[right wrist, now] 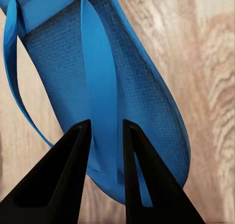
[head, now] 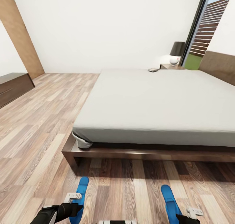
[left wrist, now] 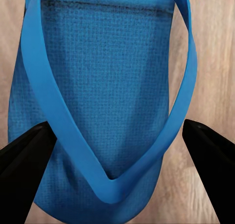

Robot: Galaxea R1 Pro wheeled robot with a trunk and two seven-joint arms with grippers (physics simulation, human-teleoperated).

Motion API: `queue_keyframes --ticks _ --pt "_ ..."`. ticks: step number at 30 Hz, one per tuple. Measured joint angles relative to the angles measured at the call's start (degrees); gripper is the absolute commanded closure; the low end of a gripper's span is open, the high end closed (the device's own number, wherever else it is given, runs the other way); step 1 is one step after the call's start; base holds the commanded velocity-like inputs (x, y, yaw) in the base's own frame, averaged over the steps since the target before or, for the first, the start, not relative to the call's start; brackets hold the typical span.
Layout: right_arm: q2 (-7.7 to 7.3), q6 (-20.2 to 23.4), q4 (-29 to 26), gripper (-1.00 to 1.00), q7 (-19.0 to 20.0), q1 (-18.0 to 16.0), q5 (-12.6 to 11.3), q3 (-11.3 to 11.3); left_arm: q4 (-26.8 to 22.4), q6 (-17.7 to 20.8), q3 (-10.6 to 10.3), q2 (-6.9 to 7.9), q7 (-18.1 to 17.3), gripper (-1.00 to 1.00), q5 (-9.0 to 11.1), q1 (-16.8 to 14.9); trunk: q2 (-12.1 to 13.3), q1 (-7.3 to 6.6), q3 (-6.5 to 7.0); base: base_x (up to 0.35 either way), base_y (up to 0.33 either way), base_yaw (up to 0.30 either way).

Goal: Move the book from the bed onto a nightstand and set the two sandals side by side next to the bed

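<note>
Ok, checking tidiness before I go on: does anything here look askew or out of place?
Yes: the two bright blue flip-flop sandals, left and right, are held above the wood-plank floor well apart, not side by side. The small dark book sits on the far corner of the pale grey mattress.

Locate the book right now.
In the head view the book lies at the far edge of the bed, toward the right, just left of the nightstand with the lamp.

Your two blue sandals [head: 81, 198] [head: 170, 200] are held apart above the floor in front of the bed [head: 156, 103]; book [head: 153, 69] rests at its far edge.
</note>
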Motion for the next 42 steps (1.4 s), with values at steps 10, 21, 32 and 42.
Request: queue_keyframes --ticks 10,21,32,42 --pt "0.0 -0.01 -0.01 1.0 0.0 0.0 -0.02 -0.06 -0.09 -0.07 0.22 0.01 -0.01 1.0 0.05 0.0 -0.04 0.07 -0.67 0.0 0.0 0.0" --pt "0.0 0.0 -0.01 1.0 0.0 0.0 -0.02 -0.06 -0.09 -0.14 0.24 0.06 0.0 1.0 0.06 0.0 -0.04 0.07 -0.67 0.0 0.0 0.0" --pt "0.0 0.06 -0.05 1.0 0.06 0.0 -0.03 -0.14 -0.06 -0.11 0.34 0.12 0.0 1.0 0.07 0.0 -0.04 0.07 -0.67 0.0 0.0 0.0" --pt "-0.17 9.33 -4.79 1.0 0.01 -0.27 -0.19 -0.76 -1.6 0.41 0.39 0.21 -0.07 1.0 0.07 -0.95 -0.05 0.07 -0.67 0.0 0.0 0.0"
